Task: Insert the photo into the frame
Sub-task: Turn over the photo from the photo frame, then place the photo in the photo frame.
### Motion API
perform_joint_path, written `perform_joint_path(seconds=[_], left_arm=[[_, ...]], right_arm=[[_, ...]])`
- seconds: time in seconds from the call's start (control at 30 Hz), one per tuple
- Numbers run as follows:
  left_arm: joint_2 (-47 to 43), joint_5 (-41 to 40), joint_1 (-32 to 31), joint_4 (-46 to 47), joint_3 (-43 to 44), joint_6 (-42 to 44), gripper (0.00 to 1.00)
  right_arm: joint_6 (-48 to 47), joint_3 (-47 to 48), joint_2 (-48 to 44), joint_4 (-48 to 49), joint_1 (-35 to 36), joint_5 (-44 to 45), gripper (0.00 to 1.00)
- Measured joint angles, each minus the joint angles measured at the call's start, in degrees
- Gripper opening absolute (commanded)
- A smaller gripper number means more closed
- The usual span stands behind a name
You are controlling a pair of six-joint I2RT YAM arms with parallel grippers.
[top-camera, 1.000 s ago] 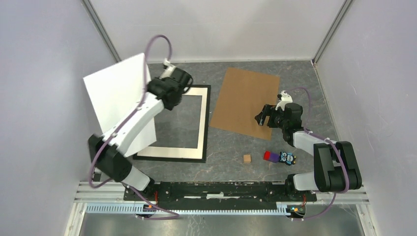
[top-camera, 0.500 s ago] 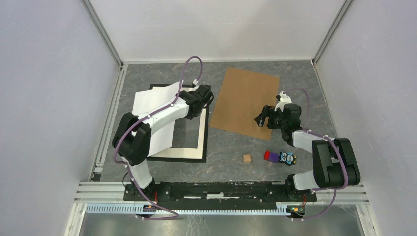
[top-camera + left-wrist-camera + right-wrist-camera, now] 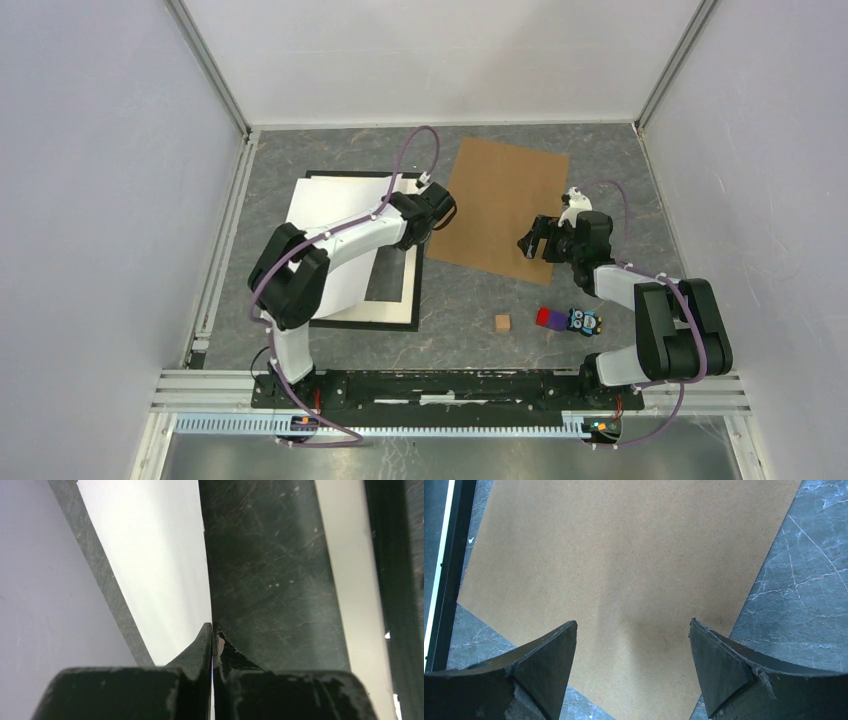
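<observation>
The black frame (image 3: pixel 422 270) lies flat on the table at the left, with a white mat (image 3: pixel 410 280) inside it. The white photo (image 3: pixel 330 230) lies over the left and middle of the frame. My left gripper (image 3: pixel 420 215) is shut on the photo's right edge near its middle. In the left wrist view the gripper (image 3: pixel 213 627) pinches the photo (image 3: pixel 165 555), with the bare opening, the mat (image 3: pixel 345 555) and the frame's edge (image 3: pixel 390 555) to its right. My right gripper (image 3: pixel 535 240) is open and empty above the brown board's near edge (image 3: pixel 633 622).
The brown backing board (image 3: pixel 495 210) lies to the right of the frame and fills the right wrist view (image 3: pixel 624 545), where the frame's edge (image 3: pixel 451 570) shows at the left. A small wooden cube (image 3: pixel 502 322), a red-and-blue block (image 3: pixel 548 318) and an owl figure (image 3: pixel 585 321) sit near the front right.
My left arm swung the photo down from a raised tilt at the left and laid it over the frame, moving right. The right arm has not moved.
</observation>
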Motion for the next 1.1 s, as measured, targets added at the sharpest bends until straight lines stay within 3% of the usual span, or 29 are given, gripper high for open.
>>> perform_joint_path(seconds=[0.4,0.97,1.1], left_arm=[[4.74,5.81,0.11,-0.39,9.44,-0.07,0.02],[7.19,5.84,0.11,-1.4,9.38,-2.86,0.03],[8.24,5.81,0.11,-1.33,9.42,-3.06,0.08]], right_arm=[[0.0,0.0,0.66,0.04,0.0,-0.04,0.88],[0.04,0.0,1.75,0.74,0.0,-0.35,0.88],[0.04,0.0,1.9,0.94,0.0,-0.66,0.87]])
